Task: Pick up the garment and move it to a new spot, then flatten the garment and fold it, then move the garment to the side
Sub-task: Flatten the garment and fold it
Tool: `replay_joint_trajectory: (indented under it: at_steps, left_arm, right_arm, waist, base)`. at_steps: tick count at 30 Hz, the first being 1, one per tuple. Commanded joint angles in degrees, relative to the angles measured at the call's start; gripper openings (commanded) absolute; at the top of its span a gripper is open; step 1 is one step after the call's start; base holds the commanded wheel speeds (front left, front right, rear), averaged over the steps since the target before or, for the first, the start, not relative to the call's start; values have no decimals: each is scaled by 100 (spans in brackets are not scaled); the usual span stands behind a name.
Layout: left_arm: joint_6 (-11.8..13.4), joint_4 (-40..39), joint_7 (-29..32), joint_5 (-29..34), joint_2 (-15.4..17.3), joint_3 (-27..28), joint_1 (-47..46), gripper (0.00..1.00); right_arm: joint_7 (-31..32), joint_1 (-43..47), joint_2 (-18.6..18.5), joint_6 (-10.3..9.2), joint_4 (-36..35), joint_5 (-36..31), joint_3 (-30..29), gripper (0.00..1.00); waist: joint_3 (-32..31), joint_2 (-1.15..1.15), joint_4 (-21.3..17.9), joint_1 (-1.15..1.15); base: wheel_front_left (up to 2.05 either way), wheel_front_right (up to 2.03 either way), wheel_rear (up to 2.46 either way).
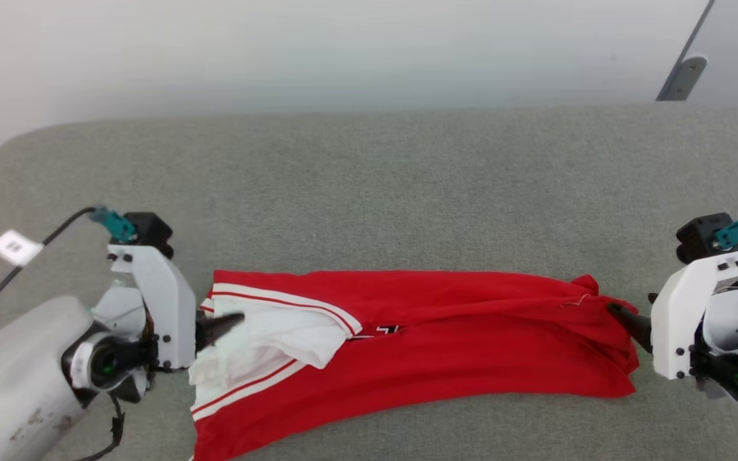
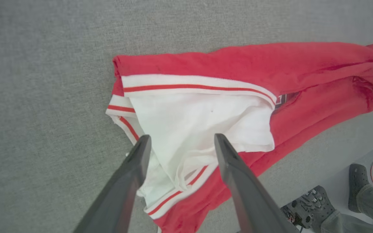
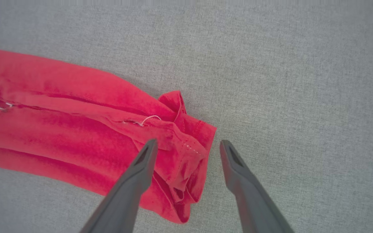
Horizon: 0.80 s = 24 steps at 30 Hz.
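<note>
Two grippers parted wide, grasping nothing. Stretched lengthwise across the near part of a grey fabric surface: the garment, bright red, gathered into a long loose band, lying down flat with wrinkles and one crease along its length. At its left end, a white sleeve bunched on top of the red, edged by a white trim band with a red stripe, and a second such band along the sleeve's near edge. Near the middle of the garment, peeking from the crease, a small black patch. Left gripper poised at the sleeve end, released, dark fingers standing apart with the white cloth between and beneath their tips; touching it or just above it, impossible to tell. Right gripper at the opposite end, likewise released, one finger over the crumpled red corner, the other over bare grey fabric just beside the hem. From the head camera, both wrists low at the garment's two ends, fingers pointing inward toward each other. Beyond the left arm, a black cable and a small white tag. Past the surface edge in the left wrist view, a person's dark shoe on pale floor, another close by. Far behind, a plain pale wall.
</note>
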Motion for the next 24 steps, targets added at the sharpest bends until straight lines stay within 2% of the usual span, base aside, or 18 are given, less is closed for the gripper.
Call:
replay_joint_trajectory:
  at_steps: [1,5,16,20,24]
  left_arm:
    - [-55,-70,-301,141,58,72,121,100]
    - [-93,-224,-1278,433,218,248,346,100]
    - [396,-365,-3979,1087,624,760,1174,100]
    - [598,-396,-4314,1360,666,1083,1515,100]
    - [790,-501,-4340,1988,454,2107,2005,100]
  right_arm:
    - [-2,121,-1,-12,-10,-21,-61,100]
    - [52,139,10,-12,8,-100,-337,100]
    - [617,356,181,-12,80,-278,-1041,100]
    - [832,461,266,-12,79,-338,-1247,100]
    - [952,555,341,-11,134,-454,-1470,100]
  waist:
    - [-57,0,53,0]
    - [-114,0,119,0]
    - [-191,0,304,0]
    - [-195,0,388,0]
    - [-169,0,490,0]
  base:
    - [0,0,0]
    - [0,0,0]
    - [0,0,0]
    - [0,0,0]
    - [0,0,0]
